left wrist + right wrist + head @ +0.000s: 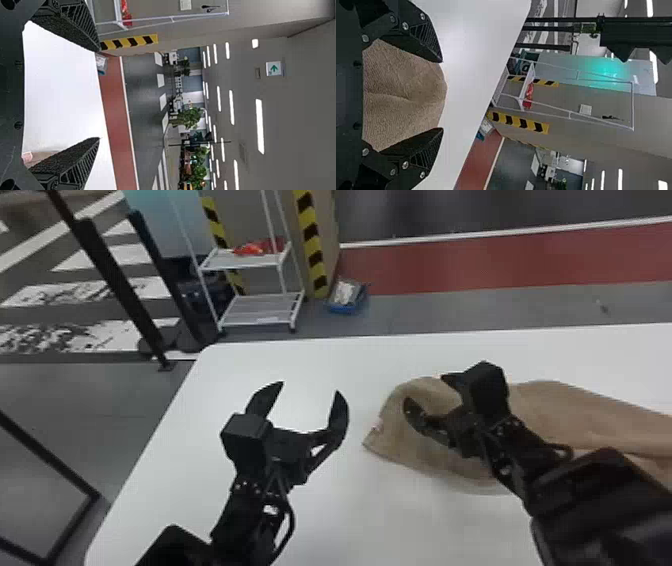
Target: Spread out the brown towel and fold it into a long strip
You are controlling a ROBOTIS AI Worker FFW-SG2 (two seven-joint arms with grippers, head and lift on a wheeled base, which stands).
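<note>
In the head view, the brown towel (565, 410) lies loosely heaped on the right half of the white table, a rounded end toward the middle. My right gripper (425, 387) is open over that rounded end. To the left of the towel, my left gripper (310, 387) stands open above bare tabletop. The left wrist view has the left gripper (99, 95) with its fingers wide apart and a small corner of the towel (43, 157) beside one of them. In the right wrist view, towel cloth (407, 91) shows between the spread fingers of the right gripper (443, 95).
The white table (200, 490) has its left edge beyond my left arm and its far edge behind both grippers. On the floor past it stand a white shelf cart (260, 307), a striped post (311, 240) and a small blue bin (345, 302).
</note>
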